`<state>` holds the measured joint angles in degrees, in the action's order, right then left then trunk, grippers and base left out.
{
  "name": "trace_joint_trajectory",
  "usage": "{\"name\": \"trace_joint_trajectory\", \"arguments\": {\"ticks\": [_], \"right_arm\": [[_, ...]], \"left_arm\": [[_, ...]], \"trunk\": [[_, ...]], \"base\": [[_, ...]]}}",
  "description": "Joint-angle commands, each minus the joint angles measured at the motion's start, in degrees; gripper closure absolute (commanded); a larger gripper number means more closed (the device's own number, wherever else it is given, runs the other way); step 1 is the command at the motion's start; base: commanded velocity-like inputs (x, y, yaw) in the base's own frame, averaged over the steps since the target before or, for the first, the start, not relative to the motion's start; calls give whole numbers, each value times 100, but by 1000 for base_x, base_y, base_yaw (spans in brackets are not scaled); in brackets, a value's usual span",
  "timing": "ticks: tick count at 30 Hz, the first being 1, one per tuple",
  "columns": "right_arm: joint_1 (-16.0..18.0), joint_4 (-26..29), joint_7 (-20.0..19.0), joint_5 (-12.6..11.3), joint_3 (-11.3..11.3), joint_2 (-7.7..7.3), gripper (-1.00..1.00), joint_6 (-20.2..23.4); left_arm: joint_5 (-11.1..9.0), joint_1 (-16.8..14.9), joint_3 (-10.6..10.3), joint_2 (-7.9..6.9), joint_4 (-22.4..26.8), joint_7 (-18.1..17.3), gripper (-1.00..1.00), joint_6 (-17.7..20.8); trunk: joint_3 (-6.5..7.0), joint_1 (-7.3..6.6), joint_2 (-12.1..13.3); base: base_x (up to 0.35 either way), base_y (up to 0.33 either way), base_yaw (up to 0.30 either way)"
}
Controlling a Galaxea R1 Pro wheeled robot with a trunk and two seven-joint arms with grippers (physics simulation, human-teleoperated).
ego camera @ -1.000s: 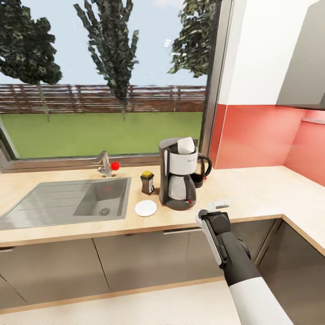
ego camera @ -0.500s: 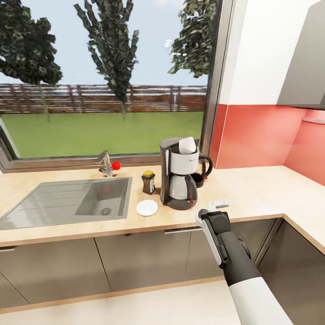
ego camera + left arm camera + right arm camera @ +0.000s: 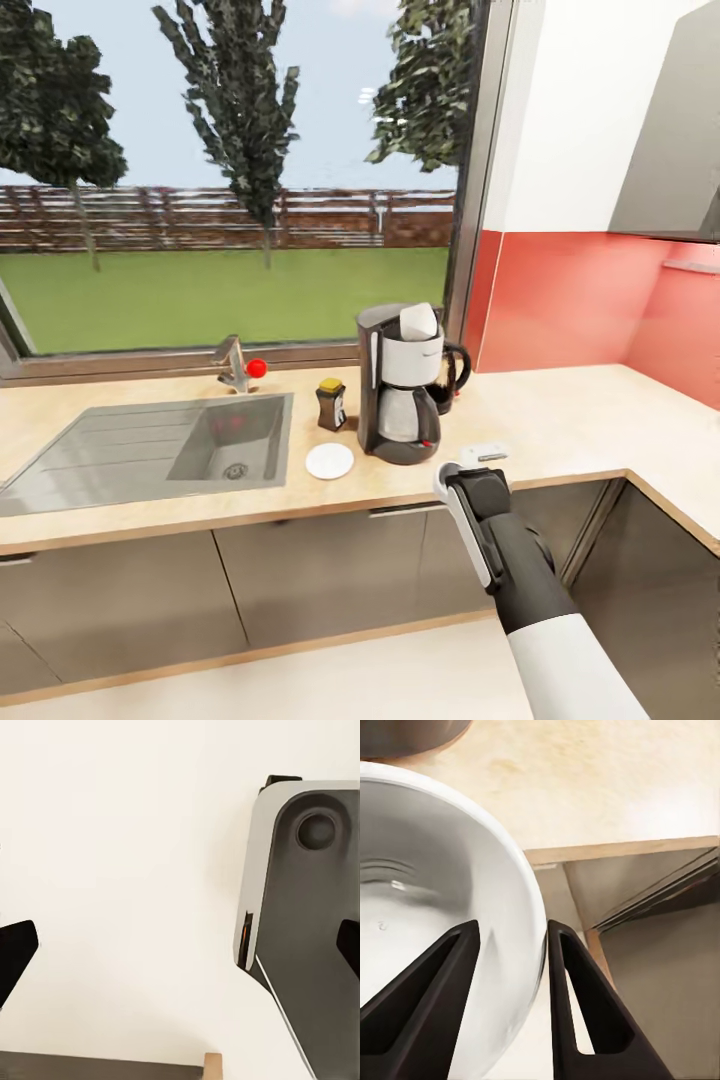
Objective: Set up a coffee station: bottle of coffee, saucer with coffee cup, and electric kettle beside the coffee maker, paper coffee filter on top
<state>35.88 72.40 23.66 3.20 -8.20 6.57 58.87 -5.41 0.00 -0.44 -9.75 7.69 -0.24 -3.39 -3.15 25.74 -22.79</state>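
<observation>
- Gripping the rim of a tiny white cup, our right claw has one dark finger inside the bowl and one outside the wall, pinching it, above the edge of the pale beige speckled worktop.
- We see the tall dark grey coffee maker upright on that worktop, with a white folded paper filter resting on its top.
- Just beside it, toward the sink, stands the small dark brown jar with a yellow lid; a flat round white saucer lies in front of the jar, bare.
- Behind the machine we make out a black loop handle of the glass kettle.
- An inset steel sink lies further left.
- Our left claw is spread wide, its black fingertips far apart over a pale floor.
</observation>
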Motion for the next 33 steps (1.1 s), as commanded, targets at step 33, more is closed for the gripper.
{"name": "trace_joint_trajectory", "arguments": {"ticks": [33], "right_arm": [[9,-24,-10,23,-6,11,100,37]], "left_arm": [[-51,1,5,-9,-16,-3,-100,-3]], "trunk": [[-13,4,-13]], "base": [[54,311,-43]]}}
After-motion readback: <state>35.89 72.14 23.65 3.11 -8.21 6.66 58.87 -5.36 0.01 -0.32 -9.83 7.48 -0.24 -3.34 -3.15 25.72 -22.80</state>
